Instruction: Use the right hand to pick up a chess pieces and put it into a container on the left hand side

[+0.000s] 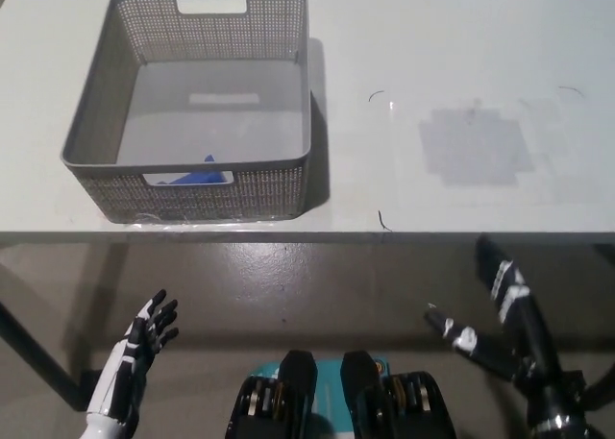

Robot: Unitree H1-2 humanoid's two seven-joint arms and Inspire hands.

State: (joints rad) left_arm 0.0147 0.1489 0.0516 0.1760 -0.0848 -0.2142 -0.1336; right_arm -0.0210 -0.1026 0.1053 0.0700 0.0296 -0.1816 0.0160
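A grey mesh basket (96, 136) stands on the white table at the upper left. A blue piece (197, 177) shows through the handle slot of its near wall, lying inside against that wall. My black right hand (500, 324) hangs below the table's front edge at the lower right, open, fingers spread, holding nothing. My white left hand (135, 353) rests at the lower left, below the table, open. No other chess piece shows on the table.
The white table (461, 55) carries a faint grey patch (473, 148) at the right and a few small dark marks. Its front edge runs across the middle of the picture, with the floor (288, 285) below. A dark table leg (38, 362) slants at the lower left.
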